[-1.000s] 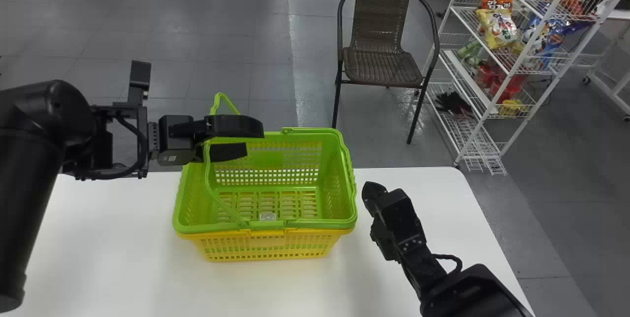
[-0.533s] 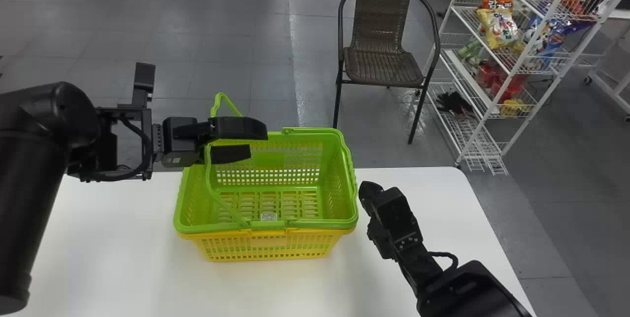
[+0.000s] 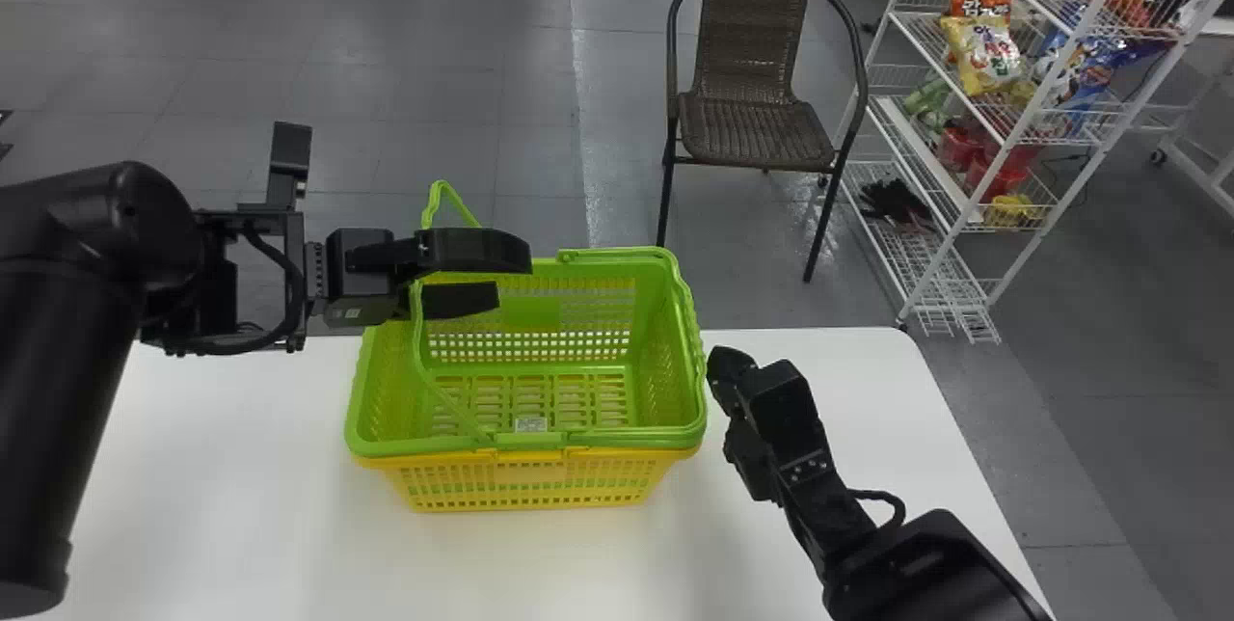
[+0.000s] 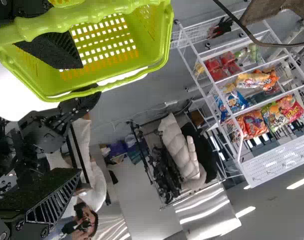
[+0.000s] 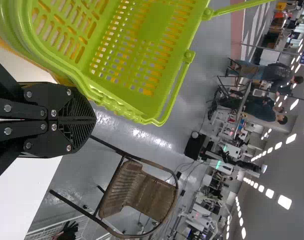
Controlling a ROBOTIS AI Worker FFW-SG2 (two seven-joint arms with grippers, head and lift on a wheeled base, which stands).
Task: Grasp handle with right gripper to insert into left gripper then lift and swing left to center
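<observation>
Raised over the left of the basket [image 3: 523, 456], the handle [image 3: 417, 337] looks light, stiff, slick: pinch mid-span. The left end effector [image 3: 513, 281] is spread beside it; the right end effector [image 5: 93, 120], pressed together, is right of the basket.

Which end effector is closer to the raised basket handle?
Left. The left end effector is right at the raised handle, reaching across it over the basket; the right end effector sits just off the basket's right side.
</observation>
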